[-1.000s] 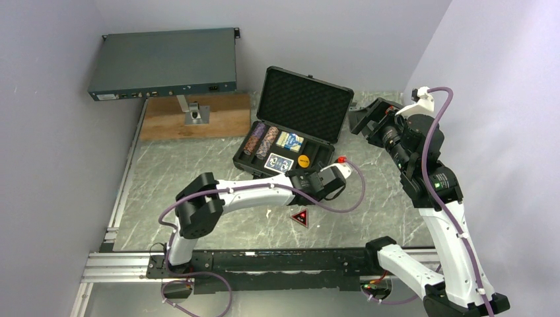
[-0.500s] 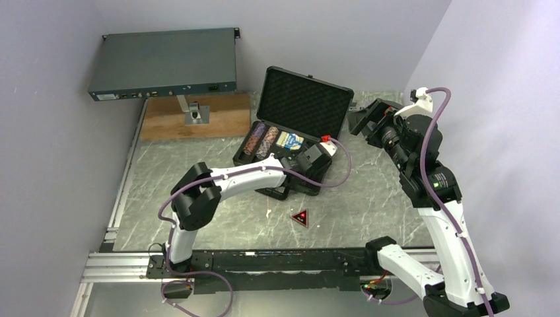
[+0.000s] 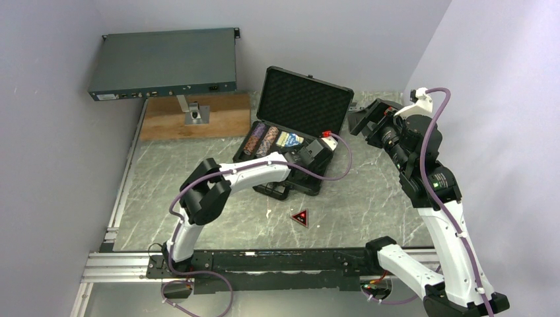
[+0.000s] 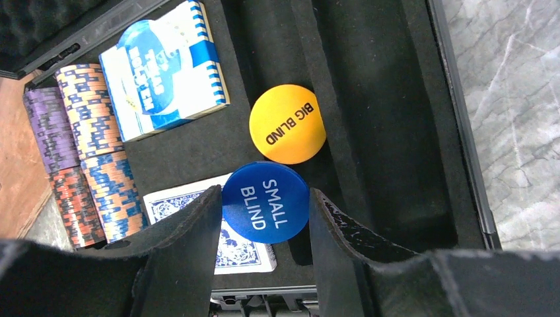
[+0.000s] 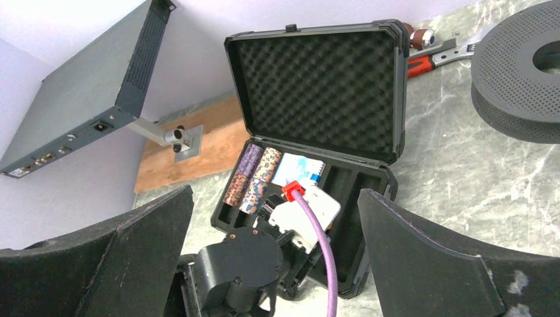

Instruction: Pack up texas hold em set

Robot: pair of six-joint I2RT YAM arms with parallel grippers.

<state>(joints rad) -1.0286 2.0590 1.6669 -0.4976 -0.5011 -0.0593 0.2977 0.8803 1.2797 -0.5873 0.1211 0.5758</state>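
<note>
- Left arm has swung in off the table (image 3: 370, 198) and is over the open briefcase (image 3: 304, 99) now. The left gripper (image 4: 265, 195) is clamped on the blue button (image 4: 265, 202), one finger on each side.
- From that button, the orange button (image 4: 287, 123) sits in the foam at 1 o'clock, a card deck (image 4: 165, 69) at 11 and the chip rolls (image 4: 86, 145) at 9.
- The red-triangle button (image 3: 300, 217) is on the table at the briefcase's 6 o'clock.
- The right gripper (image 5: 274, 198) hangs at the briefcase's 3 o'clock, jaws spread wide, nothing in them.

A grey rack unit (image 3: 163, 63) stands over a wooden board (image 3: 195, 117); a dark spool (image 5: 508, 79) lies beside a wrench (image 5: 455, 49).
</note>
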